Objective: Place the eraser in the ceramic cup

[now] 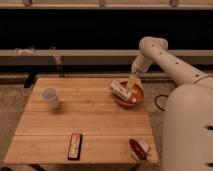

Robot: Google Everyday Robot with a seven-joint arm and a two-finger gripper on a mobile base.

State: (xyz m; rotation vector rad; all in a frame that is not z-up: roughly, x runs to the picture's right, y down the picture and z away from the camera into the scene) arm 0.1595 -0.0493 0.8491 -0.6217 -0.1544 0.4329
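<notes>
The white arm (167,59) is seen entering from the right, bent at a rounded elbow high above the table's far right corner and angled down and to the left from there. The gripper (132,82) is held at the end of that downward reach, just over the far side of the orange-brown bowl (141,95) and close beside the white box (120,90) that is propped across the bowl; whether it is open, closed or gripping anything cannot be told. The eraser (75,146) is found lying flat near the front edge of the wooden table (95,120), well apart from the gripper. The ceramic cup (50,96) is stood upright on the table's left side. A brown-and-white rounded object (140,148) is placed at the front right corner.
</notes>
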